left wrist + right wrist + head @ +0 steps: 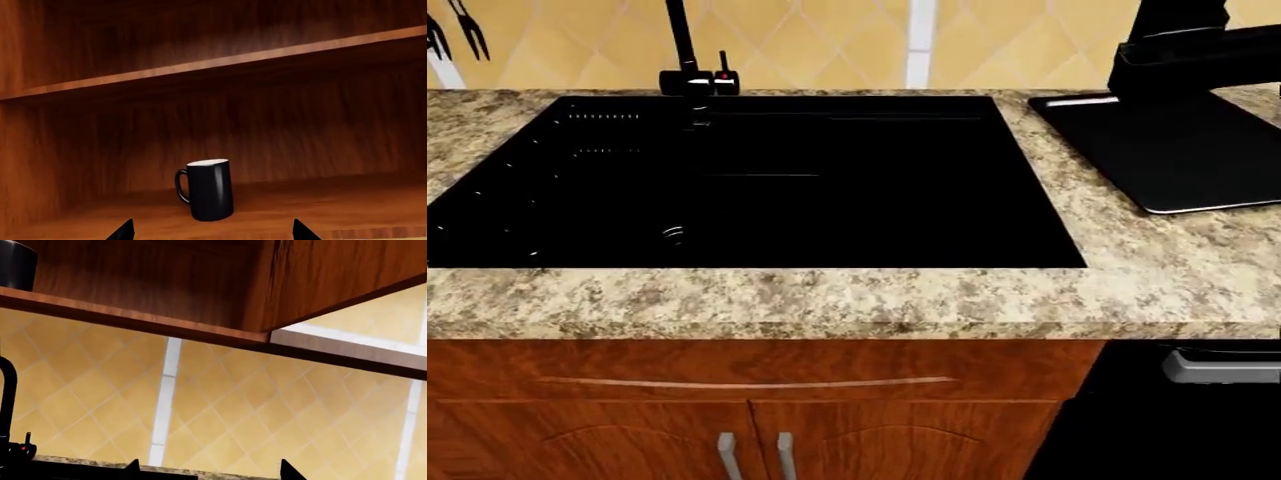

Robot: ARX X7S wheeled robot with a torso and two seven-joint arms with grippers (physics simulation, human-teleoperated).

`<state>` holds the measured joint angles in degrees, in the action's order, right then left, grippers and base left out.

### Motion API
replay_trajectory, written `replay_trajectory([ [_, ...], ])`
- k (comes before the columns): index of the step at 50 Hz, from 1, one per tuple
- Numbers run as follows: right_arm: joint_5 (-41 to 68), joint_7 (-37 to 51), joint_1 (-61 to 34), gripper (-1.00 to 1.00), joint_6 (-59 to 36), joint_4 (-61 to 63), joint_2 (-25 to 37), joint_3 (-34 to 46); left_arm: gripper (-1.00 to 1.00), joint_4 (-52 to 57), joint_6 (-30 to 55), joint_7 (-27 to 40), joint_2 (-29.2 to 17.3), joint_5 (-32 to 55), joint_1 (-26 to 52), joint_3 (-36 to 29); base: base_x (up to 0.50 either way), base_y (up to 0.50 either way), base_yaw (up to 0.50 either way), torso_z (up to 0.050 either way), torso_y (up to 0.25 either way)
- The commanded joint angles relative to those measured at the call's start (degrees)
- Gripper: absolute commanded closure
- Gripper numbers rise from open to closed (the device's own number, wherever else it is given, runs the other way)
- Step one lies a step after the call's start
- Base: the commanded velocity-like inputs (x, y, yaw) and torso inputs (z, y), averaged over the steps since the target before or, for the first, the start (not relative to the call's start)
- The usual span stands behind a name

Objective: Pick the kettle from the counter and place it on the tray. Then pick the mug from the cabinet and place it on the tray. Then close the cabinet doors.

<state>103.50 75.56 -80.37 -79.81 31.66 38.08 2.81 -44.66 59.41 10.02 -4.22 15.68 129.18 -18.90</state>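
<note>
No writing, label, brand, number or sign can be read in any view; the small dark glossy mug (pixel 210 189) with its white inside carries no print either.

A large black rectangular sink (pixel 761 180) with a dark tap (pixel 687 60) lay below a yellow diamond-tiled wall (pixel 220 405). Reddish wooden cupboard doors (pixel 601 440) carried 2 grey handles (pixel 755 455).

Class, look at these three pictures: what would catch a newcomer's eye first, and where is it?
The dark mug with a white rim stands upright and alone on the lower wooden cabinet shelf. In the head view, the large black sink fills the speckled counter, and the flat black tray lies to its right.
</note>
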Motion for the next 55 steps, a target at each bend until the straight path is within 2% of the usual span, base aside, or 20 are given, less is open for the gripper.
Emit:
replay_trajectory([
  [1, 2.0, 1.46, -2.36, -1.0, 1.12, -1.23, 0.92, 1.93, -1.0, -2.8, -1.46, -0.45, -0.5, -0.42, 2.49, -0.81, 0.5, 0.0, 0.0, 0.0, 0.0],
  [15, 1.63, 0.77, -1.5, -1.0, 2.13, -0.49, 1.27, 2.68, -1.0, -5.23, -3.02, -0.29, -1.47, -2.0, 4.7, -1.57, 0.5, 0.0, 0.0, 0.0, 0.0],
  [44, -2.62, -3.09, 1.43, -1.0, 3.44, 0.66, 1.49, 3.03, -1.0, -5.64, -4.05, -0.04, -2.27, -3.33, 3.65, -2.03, 0.5, 0.0, 0.0, 0.0, 0.001],
  [55, -3.94, -3.96, 2.83, -1.0, 4.41, 1.86, 1.72, 2.62, -1.0, -5.85, 0.49, 2.11, -2.42, -3.99, 0.25, -2.68, 0.0, 0.0, 0.0, 0.0, 0.001],
])
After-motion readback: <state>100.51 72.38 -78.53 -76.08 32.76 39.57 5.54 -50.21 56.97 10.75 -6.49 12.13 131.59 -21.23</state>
